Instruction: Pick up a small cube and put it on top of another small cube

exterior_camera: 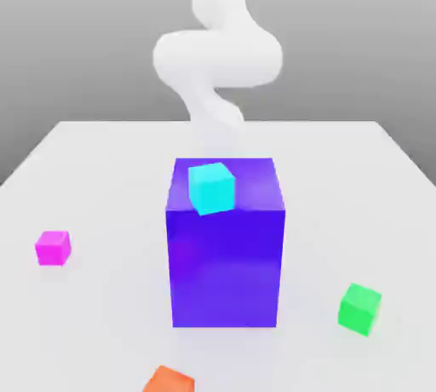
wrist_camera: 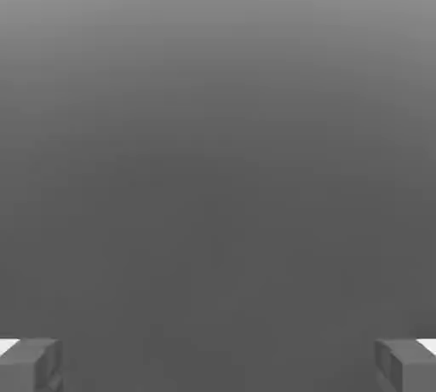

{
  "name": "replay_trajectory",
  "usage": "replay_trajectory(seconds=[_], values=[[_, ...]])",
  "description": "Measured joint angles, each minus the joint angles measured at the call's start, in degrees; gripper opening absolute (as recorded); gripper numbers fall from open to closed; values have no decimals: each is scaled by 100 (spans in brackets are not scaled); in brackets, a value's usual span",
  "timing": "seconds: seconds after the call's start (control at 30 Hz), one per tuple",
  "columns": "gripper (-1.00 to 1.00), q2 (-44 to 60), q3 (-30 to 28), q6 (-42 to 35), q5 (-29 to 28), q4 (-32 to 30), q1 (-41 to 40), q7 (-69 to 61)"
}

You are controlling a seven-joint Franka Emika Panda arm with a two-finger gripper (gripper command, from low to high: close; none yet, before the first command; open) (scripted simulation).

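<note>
The small magenta cube lies on the white table at the exterior view's left, well apart from the big blue-purple block. A cyan cube rests on top of that block. Behind the block rises my white arm. In the hand view my gripper is open: its two grey fingertips stand far apart with nothing between them, and only grey background lies beyond.
A green cube sits on the table at the exterior view's right. An orange cube lies at the near edge of that view, in front of the block.
</note>
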Motion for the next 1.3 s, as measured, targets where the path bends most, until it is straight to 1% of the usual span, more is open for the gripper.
replay_trajectory(seconds=[0.47,0.57,0.6,0.67,0.7,0.77,0.83,0.9,0.93,1.1,1.13,1.17,1.23,1.3], values=[[0,2973,-1279,1934,-45,-1739,-2220,2081],[0,3602,-1643,2335,63,-2103,-2578,2431],[0,3817,-1755,2470,135,-2224,-2831,2522],[0,4249,-1904,2738,358,-2459,-3048,2643],[0,4469,-1897,2888,559,-2491,-3090,2563],[0,4901,-1635,3193,1049,-2455,-3285,2256],[0,5317,-1164,3507,1486,-2373,-3663,1938],[0,5720,-628,3836,1726,-2288,-4146,1755],[-100,5852,-458,3946,1799,-2259,-4300,1696],[-100,5852,-456,3953,1784,-2259,-4301,1712],[-100,5917,-369,4005,1823,-2245,-4381,1679],[-100,5849,-440,3948,1776,-2261,-4322,1715],[-100,5539,-739,3711,1477,-2335,-4093,1944],[-100,5144,-1013,3412,1017,-2425,-3929,2288]])
